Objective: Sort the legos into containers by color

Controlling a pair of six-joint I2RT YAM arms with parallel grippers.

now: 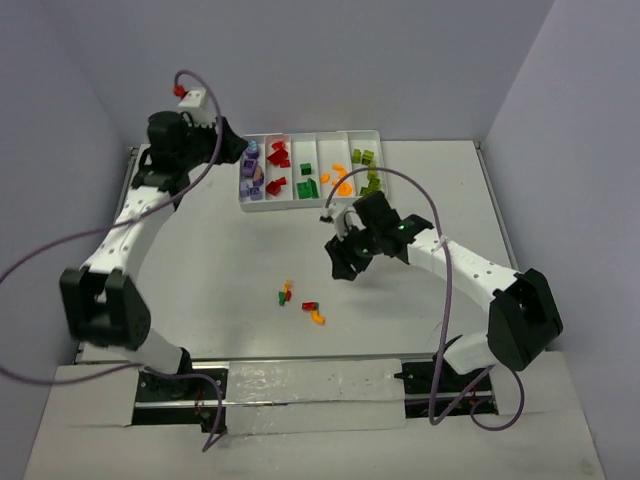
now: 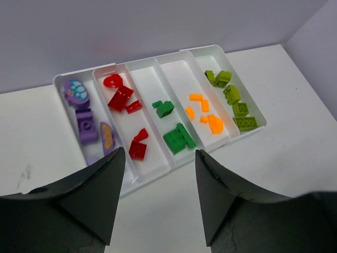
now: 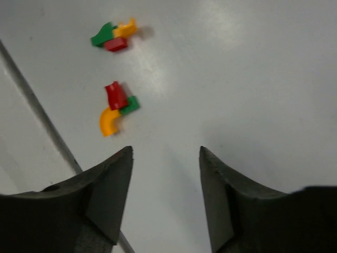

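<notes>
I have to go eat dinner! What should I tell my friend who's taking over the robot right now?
Left gripper: open, empty, over the tray's purple end.
Right gripper: open, empty, above the table by the loose legos.
Done: purple legos, red legos, dark green legos, orange legos and lime legos each sit in their own compartment.
Left to do: the loose legos, two small clumps of red, green and orange, need sorting.
</notes>
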